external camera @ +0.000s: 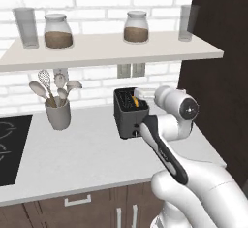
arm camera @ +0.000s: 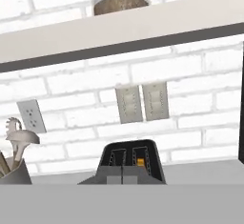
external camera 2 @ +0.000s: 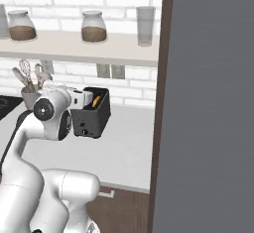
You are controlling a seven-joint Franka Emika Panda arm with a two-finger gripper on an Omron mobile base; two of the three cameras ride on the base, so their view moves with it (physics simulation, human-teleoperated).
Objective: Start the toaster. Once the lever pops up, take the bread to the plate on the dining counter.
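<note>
Hand view looks over the toaster [arm camera: 129, 167] at 6 o'clock, bread [arm camera: 140, 161] sunk in 1 of its 2 slots to brown. Gripper [external camera: 140, 94], jaws pressed together on nothing, hovers above the toaster's top, probably poised for the lever.

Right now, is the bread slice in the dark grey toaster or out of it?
In: the yellow-orange crust shows inside one slot of the toaster.

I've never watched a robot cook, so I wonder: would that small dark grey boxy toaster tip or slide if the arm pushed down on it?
The small dark grey boxy toaster probably won't tip: it looks squat and sits flat on the pale grey countertop. It might slide a little, since that surface looks smooth.
</note>
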